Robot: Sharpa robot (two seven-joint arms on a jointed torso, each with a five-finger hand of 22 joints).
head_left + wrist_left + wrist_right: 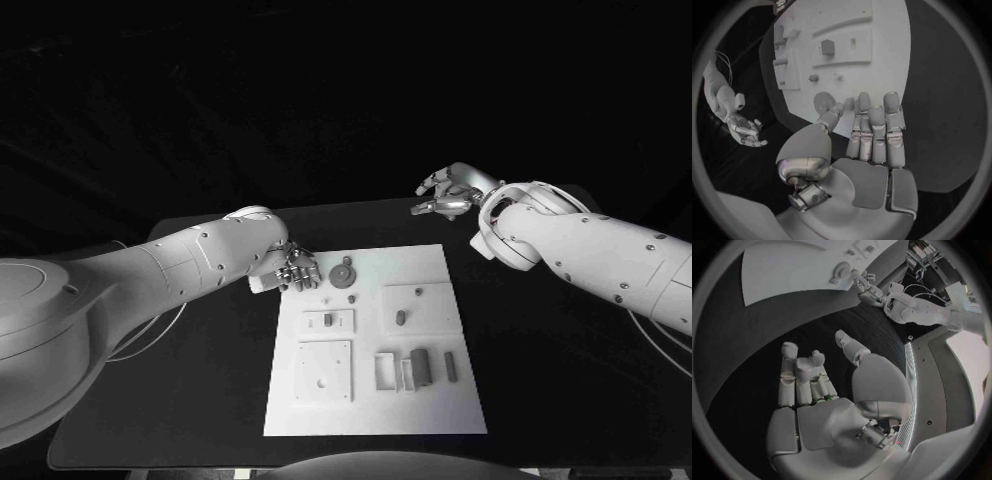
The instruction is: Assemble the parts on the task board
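Head view: left hand (293,268) hovers at the board's (426,400) far-left corner, fingers loosely apart and empty, just beside the round part (343,273) (likely its target); right hand (447,192) waits well clear, open, empty.

Dim overall, black tabletop (173,400) swallowed by darkness, white task board (375,400) brightest patch, soft glare on arms, fisheye bending toward wrist-view rims, bright strip at 3 o'clock
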